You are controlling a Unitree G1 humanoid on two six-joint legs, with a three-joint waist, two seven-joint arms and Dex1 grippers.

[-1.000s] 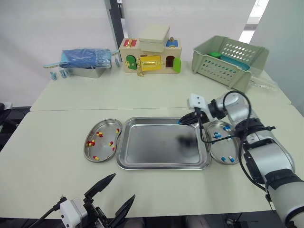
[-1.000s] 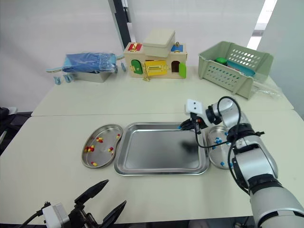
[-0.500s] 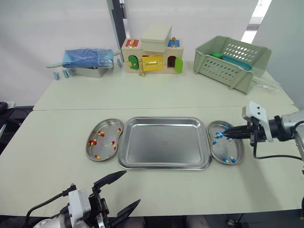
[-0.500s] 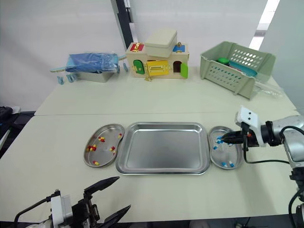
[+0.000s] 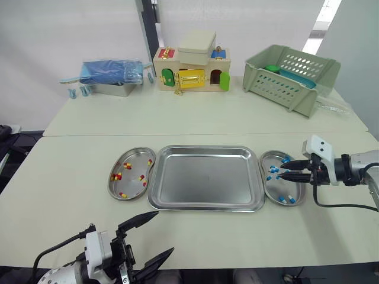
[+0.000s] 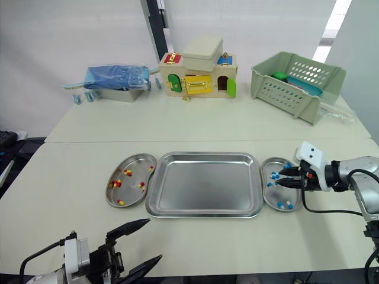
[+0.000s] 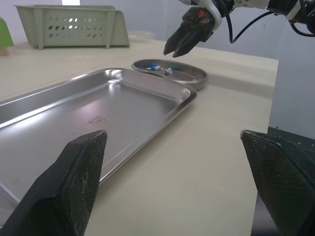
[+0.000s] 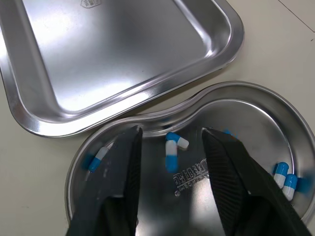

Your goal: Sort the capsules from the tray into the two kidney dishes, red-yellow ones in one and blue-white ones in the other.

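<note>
While agape, right tool (image 8: 170, 132) over blue-white capsules (image 8: 171, 157).

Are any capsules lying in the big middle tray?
No, the tray has a floor of bare, shiny metal from rim to rim.

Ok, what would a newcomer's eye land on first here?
The steel tray in the middle, with no capsules in it. Either side sit kidney dishes: red-yellow capsules in the left dish, blue-white capsules in the right dish, where the right gripper hovers with jaws open.
</note>
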